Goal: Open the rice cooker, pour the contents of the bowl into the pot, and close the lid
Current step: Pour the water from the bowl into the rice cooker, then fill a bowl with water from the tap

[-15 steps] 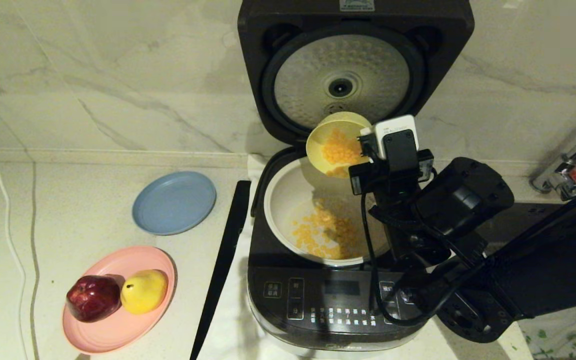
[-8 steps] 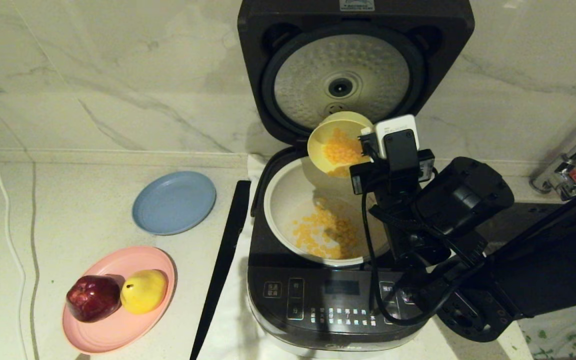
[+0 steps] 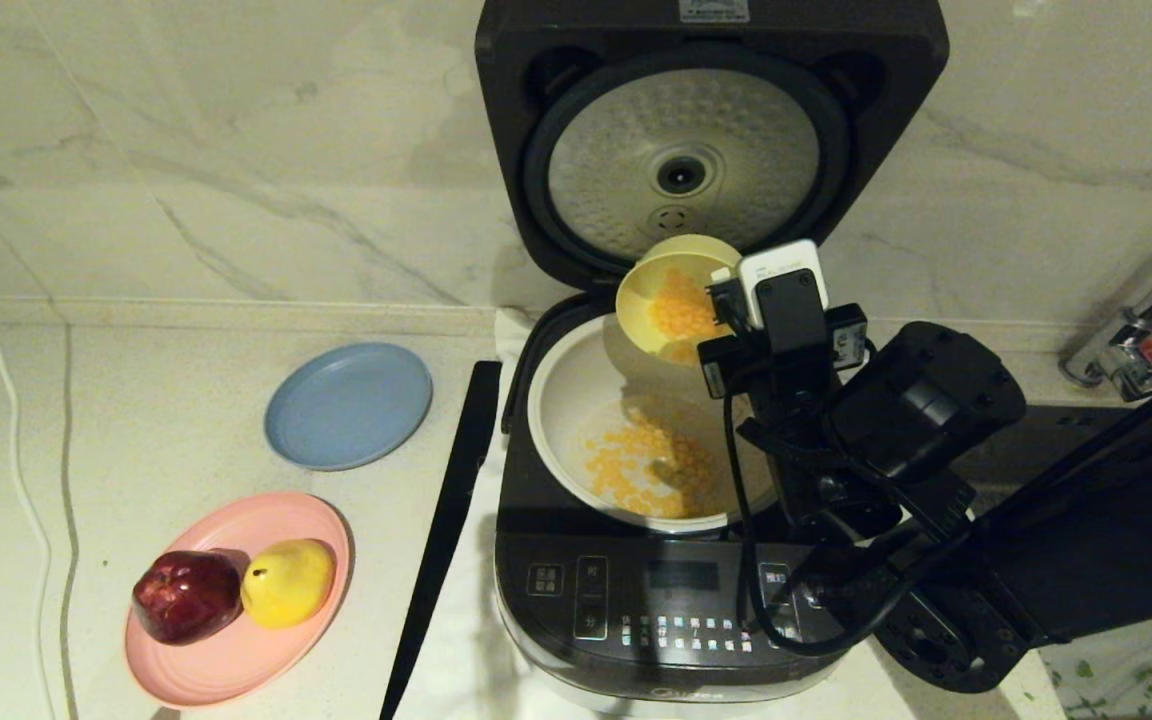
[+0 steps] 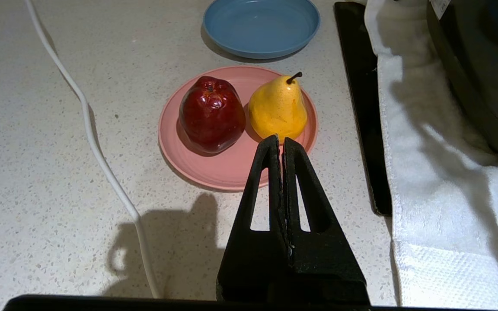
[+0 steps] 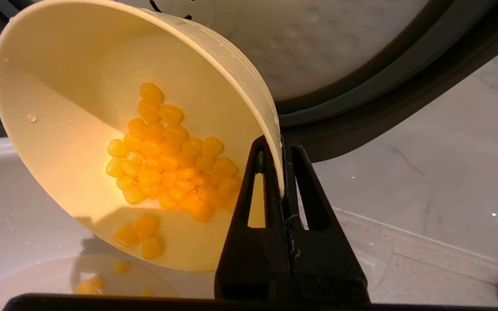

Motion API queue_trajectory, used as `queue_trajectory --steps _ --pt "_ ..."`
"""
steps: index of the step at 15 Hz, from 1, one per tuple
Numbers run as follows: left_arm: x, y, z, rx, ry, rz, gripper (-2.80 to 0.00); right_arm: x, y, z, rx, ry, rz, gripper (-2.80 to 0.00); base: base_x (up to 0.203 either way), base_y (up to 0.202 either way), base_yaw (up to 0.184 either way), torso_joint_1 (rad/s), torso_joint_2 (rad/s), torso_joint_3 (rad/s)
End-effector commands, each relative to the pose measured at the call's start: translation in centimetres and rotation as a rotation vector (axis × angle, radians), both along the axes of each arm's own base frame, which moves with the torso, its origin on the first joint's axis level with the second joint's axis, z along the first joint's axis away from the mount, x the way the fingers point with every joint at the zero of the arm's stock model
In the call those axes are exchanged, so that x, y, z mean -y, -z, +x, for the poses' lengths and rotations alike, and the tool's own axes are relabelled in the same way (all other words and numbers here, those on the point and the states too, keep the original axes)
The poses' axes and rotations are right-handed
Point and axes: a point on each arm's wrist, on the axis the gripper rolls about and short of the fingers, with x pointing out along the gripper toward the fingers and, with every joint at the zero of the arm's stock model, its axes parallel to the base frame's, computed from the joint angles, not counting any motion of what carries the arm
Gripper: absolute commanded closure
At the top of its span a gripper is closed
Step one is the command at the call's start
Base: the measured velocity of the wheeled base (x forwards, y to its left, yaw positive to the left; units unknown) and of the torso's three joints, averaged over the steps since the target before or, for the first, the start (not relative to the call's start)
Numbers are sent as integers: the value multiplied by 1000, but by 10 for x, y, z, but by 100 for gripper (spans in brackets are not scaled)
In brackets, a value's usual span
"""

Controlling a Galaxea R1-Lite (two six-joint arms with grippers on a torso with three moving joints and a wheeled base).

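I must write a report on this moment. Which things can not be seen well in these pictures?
- Right side of the pot: head view, behind the right arm.
- Bowl outside wall under the right gripper: right wrist view, hidden by the fingers.
- Rice cooker panel labels: head view, too small.
- Towel: left wrist view, cut off.

The right gripper (image 5: 281,149) pinches the rim of the pale yellow bowl (image 5: 80,142), which is tipped steeply on its side. Yellow-orange kernels (image 5: 167,164) cling in a heap against its lower wall, a few near the lip. Behind it stands the lid (image 5: 361,65), with the white pot (image 5: 7,224) below.
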Motion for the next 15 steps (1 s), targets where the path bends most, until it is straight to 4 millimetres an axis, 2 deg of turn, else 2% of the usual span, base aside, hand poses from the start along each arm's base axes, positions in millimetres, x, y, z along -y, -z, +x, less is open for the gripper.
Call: queue_trajectory --steps 1,3,6,11,15 --pt "0 2 1 -8 0 0 0 3 -8 -4 18 6 17 0 0 0 0 0 0 0" --pt "0 2 1 -8 0 0 0 9 -24 -11 40 26 56 0 0 0 0 0 0 0" --pt "0 2 1 -9 0 0 0 16 -43 -18 -48 24 99 0 0 0 0 0 0 0" --pt "0 2 1 -8 0 0 0 32 -72 -33 -379 -13 220 0 0 0 0 0 0 0" --pt "0 2 1 -8 -1 0 0 62 -110 -61 -667 -98 387 0 0 0 0 0 0 0"
